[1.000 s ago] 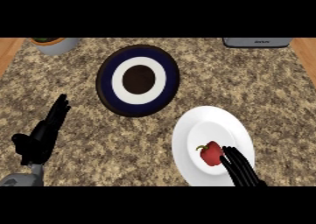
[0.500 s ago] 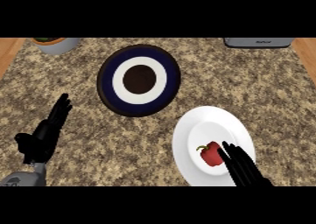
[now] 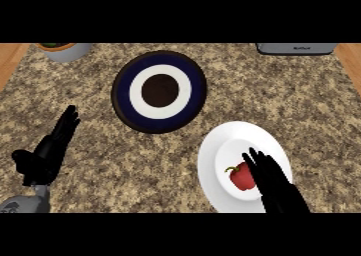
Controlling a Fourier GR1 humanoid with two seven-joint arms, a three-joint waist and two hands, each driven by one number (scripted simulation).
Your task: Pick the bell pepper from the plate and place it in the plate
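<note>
Pepper (image 3: 240,179) sits on white plate (image 3: 212,167), just left of right hand (image 3: 276,185).

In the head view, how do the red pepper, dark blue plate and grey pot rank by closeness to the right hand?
1. Red pepper, beside the right hand on the white plate.
2. Dark blue plate, farther up and left.
3. Grey pot, far top-left corner.

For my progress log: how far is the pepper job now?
Nothing is done yet: the bell pepper lies on the white plate. In hand: the open right hand is beside it, not curled round it. Left: grasp, lift, place on the dark blue plate.
</note>
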